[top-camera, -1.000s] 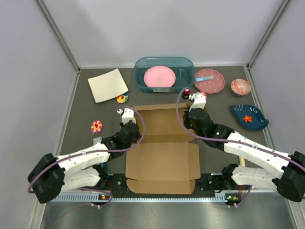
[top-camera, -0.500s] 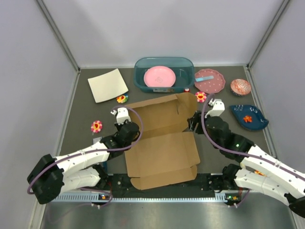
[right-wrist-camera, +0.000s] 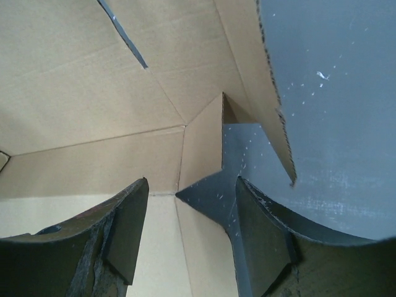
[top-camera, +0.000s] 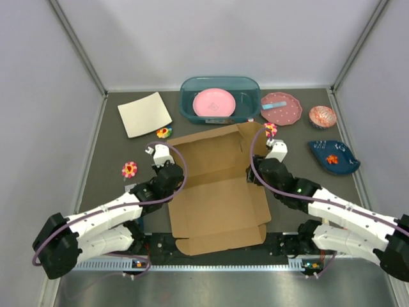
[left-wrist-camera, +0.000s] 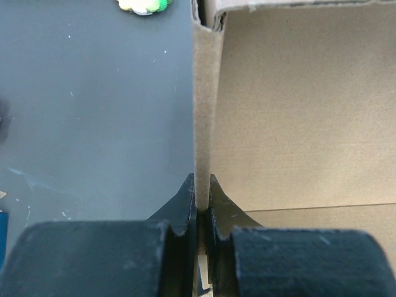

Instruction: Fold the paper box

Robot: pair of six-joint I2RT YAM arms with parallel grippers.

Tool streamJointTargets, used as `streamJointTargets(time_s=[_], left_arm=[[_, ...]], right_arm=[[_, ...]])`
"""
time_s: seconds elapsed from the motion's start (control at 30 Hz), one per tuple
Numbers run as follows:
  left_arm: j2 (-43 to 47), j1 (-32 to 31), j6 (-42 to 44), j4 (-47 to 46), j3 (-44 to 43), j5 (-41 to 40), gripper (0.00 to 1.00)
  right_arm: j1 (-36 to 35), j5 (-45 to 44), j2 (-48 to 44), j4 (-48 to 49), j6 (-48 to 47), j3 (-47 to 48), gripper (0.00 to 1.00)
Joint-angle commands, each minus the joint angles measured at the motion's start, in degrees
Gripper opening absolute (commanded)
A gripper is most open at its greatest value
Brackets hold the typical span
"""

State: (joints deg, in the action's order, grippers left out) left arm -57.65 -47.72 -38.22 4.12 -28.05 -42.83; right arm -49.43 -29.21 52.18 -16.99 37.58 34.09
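Observation:
The paper box (top-camera: 217, 185) is a brown corrugated die-cut sheet in the middle of the table, its far panel raised and tilted. My left gripper (top-camera: 174, 180) is shut on the box's left side flap, whose thin edge (left-wrist-camera: 202, 124) runs up between my fingers in the left wrist view. My right gripper (top-camera: 254, 176) is open at the box's right edge, over the fold line. In the right wrist view its fingers (right-wrist-camera: 127, 229) stand apart above the box's inner corner (right-wrist-camera: 198, 142), with nothing between them.
A cream-white square sheet (top-camera: 144, 114) lies at the back left. A teal tub (top-camera: 220, 99) holds a pink plate. A pink dotted plate (top-camera: 281, 109), a cupcake liner (top-camera: 323, 116) and a blue dish (top-camera: 332, 157) sit at the right. Small flower pieces (top-camera: 130, 169) lie at the left.
The box has turned a little. My right gripper swung out to the right and has come back to the box's right edge. My left gripper stays on the left flap.

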Motion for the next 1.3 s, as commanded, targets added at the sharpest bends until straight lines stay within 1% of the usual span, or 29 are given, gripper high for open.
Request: streamJointTargets(time_s=[0.0, 0.17, 0.27, 0.3, 0.37, 0.4, 0.47, 0.5, 0.53, 0.63, 0.77, 0.8, 0.87, 0.9, 0.97, 1.07, 1.13, 1.17, 1.2, 1.27], left_arm=[[2.5, 0.0, -0.5, -2.6, -1.9, 1.3, 0.0], [2.7, 0.1, -1.0, -2.7, -1.7, 2.4, 0.0], [2.6, 0.1, -1.2, -2.7, -1.7, 3.2, 0.0], [2.5, 0.0, -1.1, -2.9, -1.7, 3.5, 0.0], [2.2, 0.0, -0.9, -3.1, -1.8, 3.7, 0.0], [1.8, 0.0, -0.6, -3.2, -1.8, 4.2, 0.0], [1.6, 0.0, -0.5, -3.5, -2.0, 4.5, 0.0], [1.2, 0.0, -0.2, -3.6, -2.1, 4.9, 0.0], [1.1, 0.1, -0.1, -3.7, -2.2, 5.1, 0.0], [0.5, 0.0, 0.2, -3.7, -2.7, 5.8, 0.0], [-0.4, 0.0, 0.9, -3.6, -3.1, 7.3, 0.0], [-0.5, 0.1, 1.0, -3.7, -3.2, 7.6, 0.0], [-1.1, 0.0, 1.5, -5.2, -3.5, 8.7, 0.0], [-1.3, 0.0, 1.7, -5.3, -3.5, 9.2, 0.0], [-1.7, 0.1, 2.0, -5.2, -3.7, 10.0, 0.0], [-1.9, 0.1, 2.6, -5.2, -3.8, 10.6, 0.0], [-1.8, 0.0, 2.9, -5.0, -3.8, 10.4, 0.0], [-1.4, 0.2, 3.0, -4.8, -3.7, 10.2, 0.0], [-1.2, 0.1, 3.1, -4.8, -3.7, 9.8, 0.0], [-0.6, 0.2, 3.2, -4.7, -3.3, 9.5, 0.0]], right_arm=[[1.2, 1.0, 2.9, 4.7, 1.6, 1.1, 0.58], [1.7, 1.4, 5.5, 6.9, 1.1, 1.9, 0.53], [1.7, 1.4, 6.8, 7.9, -0.2, 2.4, 0.41], [1.7, 1.6, 7.1, 8.1, -1.3, 2.6, 0.31], [1.7, 1.6, 7.9, 8.4, -2.0, 3.0, 0.24], [1.7, 2.0, 8.3, 8.9, -3.2, 3.2, 0.17], [1.8, 3.1, 8.8, 9.9, -4.6, 3.5, 0.11], [1.6, 5.1, 9.4, 10.9, -6.8, 3.6, 0.09], [1.5, 5.6, 9.7, 10.9, -7.7, 3.9, 0.08], [0.4, 4.8, 11.3, 9.9, -12.1, 5.5, 0.07], [-2.0, 1.4, 12.2, 9.1, -18.1, 7.0, 0.04], [-3.1, 0.0, 12.5, 9.3, -20.9, 7.2, 0.04], [-4.4, -1.3, 13.3, 9.3, -23.5, 7.7, 0.04], [-6.0, -2.6, 13.6, 9.4, -26.5, 7.7, 0.04], [-7.5, -3.3, 15.0, 9.8, -29.1, 7.8, 0.04], [-10.6, -5.2, 17.8, 9.6, -32.1, 8.6, 0.09], [-12.6, -8.4, 19.4, 8.7, -33.4, 9.3, 0.14], [-12.9, -9.1, 20.0, 7.9, -33.4, 10.2, 0.16], [-13.0, -10.2, 20.1, 6.8, -32.5, 10.6, 0.21], [-13.1, -11.0, 18.9, 6.4, -31.7, 10.9, 0.27]])
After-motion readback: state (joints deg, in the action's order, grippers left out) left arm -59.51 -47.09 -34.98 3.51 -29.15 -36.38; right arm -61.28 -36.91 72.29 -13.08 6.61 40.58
